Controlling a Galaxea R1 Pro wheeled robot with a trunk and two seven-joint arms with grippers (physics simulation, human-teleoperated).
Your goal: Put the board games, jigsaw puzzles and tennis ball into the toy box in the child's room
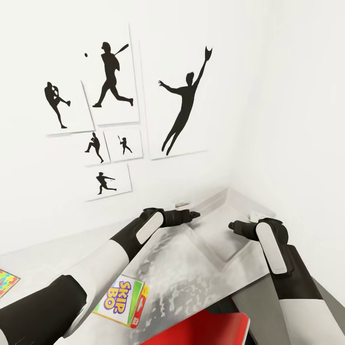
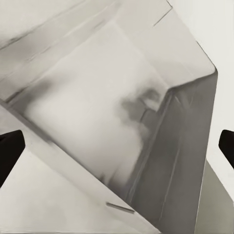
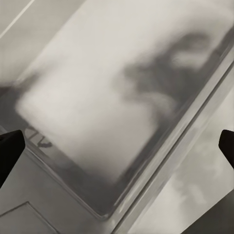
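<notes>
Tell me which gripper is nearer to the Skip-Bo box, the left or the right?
Left. The Skip-Bo box lies beside the left forearm, with the left gripper ahead of it. The right gripper is farther, across the toy box.

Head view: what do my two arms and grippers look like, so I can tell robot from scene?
Both arms have white shell segments joined by black sections, with a white oblong panel on each black wrist. The left gripper and right gripper are black, slim and tapered. No cables or markings show. In the wrist views, the fingertips are plain black wedges at the frame edges.
</notes>
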